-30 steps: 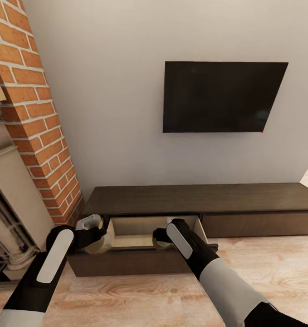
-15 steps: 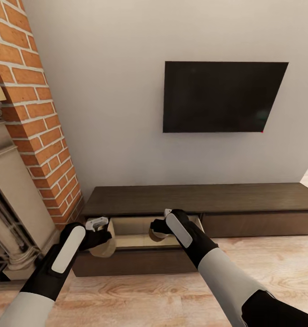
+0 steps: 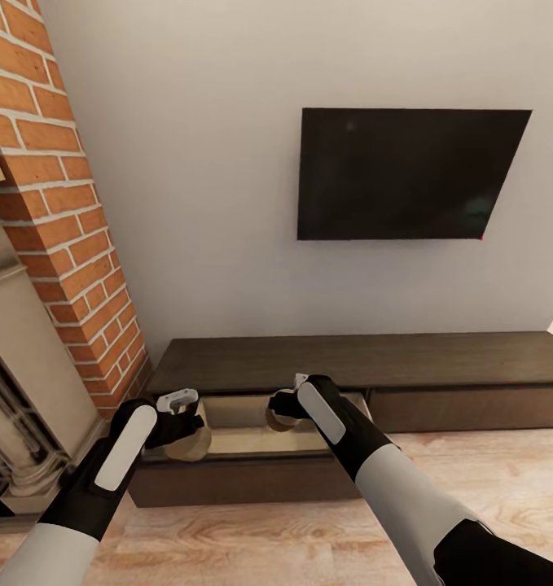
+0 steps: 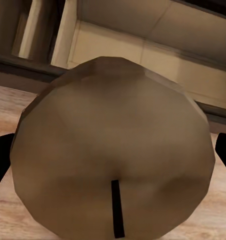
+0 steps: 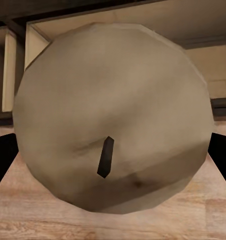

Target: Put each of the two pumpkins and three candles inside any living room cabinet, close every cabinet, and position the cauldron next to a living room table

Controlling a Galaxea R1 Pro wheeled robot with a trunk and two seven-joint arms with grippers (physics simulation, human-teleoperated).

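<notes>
Both arms reach fwd, 12 o'clock, over open cabinet point(image 3: 252, 480). Left gripper point(image 3: 182, 423) pinches candle point(image 4: 113, 150); right gripper point(image 3: 280, 407) pinches second candle point(image 5: 113, 120).

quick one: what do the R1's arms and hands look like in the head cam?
Both arms have light grey upper segments and black forearms, each forearm carrying a long white rounded panel. The left hand is black with a small white-grey block on top; the right hand is black with a small white patch at the wrist. No cables visible.
</notes>
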